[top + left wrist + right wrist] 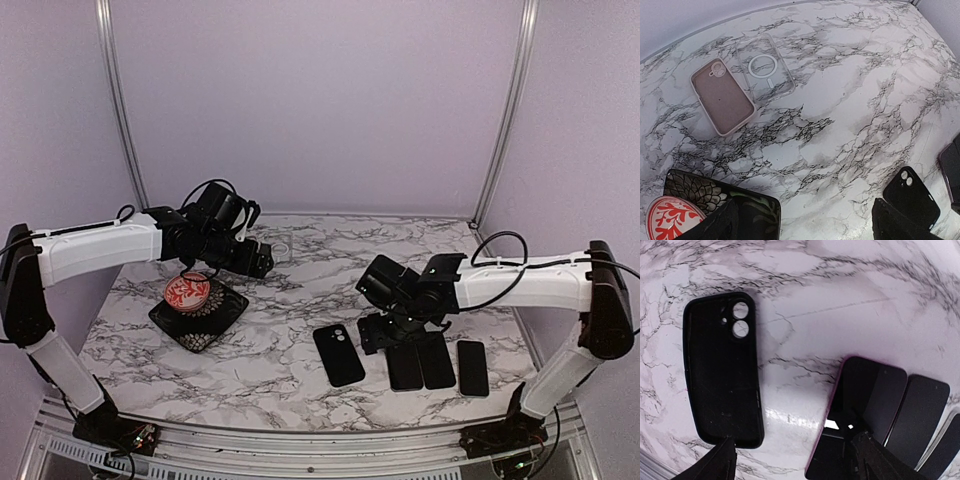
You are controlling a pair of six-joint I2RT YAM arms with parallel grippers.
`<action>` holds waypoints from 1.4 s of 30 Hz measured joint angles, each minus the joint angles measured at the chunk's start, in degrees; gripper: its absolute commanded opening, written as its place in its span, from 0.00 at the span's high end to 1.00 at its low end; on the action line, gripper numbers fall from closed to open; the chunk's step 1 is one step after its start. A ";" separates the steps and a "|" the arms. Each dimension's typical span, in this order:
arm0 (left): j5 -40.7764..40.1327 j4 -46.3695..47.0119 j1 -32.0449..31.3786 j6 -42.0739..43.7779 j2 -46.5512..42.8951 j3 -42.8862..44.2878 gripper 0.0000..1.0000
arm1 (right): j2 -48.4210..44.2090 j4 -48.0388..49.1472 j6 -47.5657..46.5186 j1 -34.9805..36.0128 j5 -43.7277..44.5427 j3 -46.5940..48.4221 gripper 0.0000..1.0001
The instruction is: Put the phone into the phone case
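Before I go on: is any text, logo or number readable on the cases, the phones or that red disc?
None: no readable word, brand or number shows in any view.
Red disc: white branching pattern only.
Clear case: a printed ring and bar, no letters.
Pink case: blank.
Black case: blank.
Nearest phone: screen dark, nothing shown.

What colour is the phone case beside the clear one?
Dusty pink with a paler rim; the pink case shows best in the left wrist view.

An empty black phone case [722,370] lies flat, hollow side up, on the marble counter [805,290], near a dark, pink-edged phone [867,395].
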 measured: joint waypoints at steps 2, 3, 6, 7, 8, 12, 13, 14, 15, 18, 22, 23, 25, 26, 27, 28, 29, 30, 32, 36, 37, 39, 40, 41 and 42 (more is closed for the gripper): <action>0.22 -0.02 0.00 0.00 0.00 -0.07 0.06 | -4.70 -0.46 0.15 -1.95 -1.68 -4.17 0.24; 0.39 0.00 0.00 -0.02 0.00 -0.09 0.07 | -6.45 -0.70 0.52 -2.80 -2.60 -6.21 0.24; 0.63 -0.02 0.00 -0.04 0.00 -0.11 0.07 | -10.67 -1.20 1.53 -5.53 -5.42 -12.66 0.22; 0.74 0.00 0.00 -0.07 0.00 -0.11 0.07 | -11.52 -1.49 1.90 -6.19 -6.16 -14.16 0.22; 0.85 0.00 0.00 -0.09 0.00 -0.11 0.07 | -11.96 -1.57 2.23 -6.47 -6.86 -15.10 0.22; 0.98 0.00 0.00 -0.20 0.00 -0.22 0.07 | -11.85 -1.49 2.95 -6.67 -9.42 -16.63 0.21; 1.03 -0.02 0.00 -0.22 0.00 -0.26 0.07 | -11.43 -1.36 2.95 -6.67 -9.77 -16.65 0.21; 1.07 0.00 0.00 -0.22 0.00 -0.31 0.07 | -10.99 -1.22 2.93 -6.71 -9.97 -16.70 0.21; 1.20 -0.02 0.00 -0.22 0.00 -0.33 0.07 | -10.25 -1.07 2.91 -6.75 -10.36 -16.74 0.21; 1.36 -0.02 0.00 -0.22 0.00 -0.33 0.07 | -8.50 -0.42 2.73 -6.78 -11.52 -17.03 0.21; 1.40 -0.02 0.00 -0.20 0.00 -0.35 0.07 | -6.08 -0.13 1.75 -6.78 -13.09 -16.02 0.16; 1.40 -0.02 0.00 -0.20 0.00 -0.35 0.07 | -5.81 -0.07 1.55 -6.78 -13.16 -15.87 0.14; 1.36 -0.02 0.00 -0.20 0.00 -0.35 0.07 | -4.57 0.50 1.09 -6.82 -13.35 -15.65 0.11; 1.33 0.00 0.00 -0.20 0.00 -0.35 0.07 | -4.02 0.70 0.94 -6.84 -13.49 -15.65 0.11; 1.33 -0.02 0.00 -0.20 0.00 -0.35 0.07 | -3.65 0.63 0.74 -6.84 -13.40 -15.47 0.10; 1.31 -0.02 0.00 -0.20 0.00 -0.35 0.07 | -3.52 0.68 0.46 -6.86 -13.33 -15.32 0.10; 1.31 0.00 0.00 -0.20 0.00 -0.35 0.07 | -3.23 0.61 0.09 -6.99 -13.29 -15.08 0.10; 1.33 0.00 0.00 -0.20 0.00 -0.35 0.07 | -2.86 0.39 -0.17 -7.13 -13.05 -14.71 0.11; 1.33 0.00 0.00 -0.17 0.02 -0.35 0.07 | -1.36 0.15 -0.94 -7.50 -11.82 -13.38 0.12; 1.29 -0.02 0.00 -0.17 0.04 -0.35 0.07 | 2.56 -0.39 -2.89 -9.07 -9.11 -9.51 0.18; 1.25 0.00 0.00 -0.15 0.07 -0.35 0.07 | 3.41 -0.39 -3.37 -9.40 -8.70 -8.48 0.18; 1.11 0.00 0.00 -0.04 0.09 -0.35 0.07 | 5.25 -0.76 -4.46 -9.75 -7.72 -6.27 0.19; 0.87 0.00 0.00 0.02 0.09 -0.35 0.07 | 5.84 -0.87 -4.79 -9.77 -7.37 -5.57 0.19; 0.76 -0.02 0.00 0.09 0.09 -0.35 0.07 | 6.45 -1.14 -5.25 -9.75 -6.93 -4.72 0.19; 0.70 0.00 0.00 0.13 0.09 -0.35 0.07 | 6.75 -1.53 -5.53 -9.66 -6.64 -4.24 0.19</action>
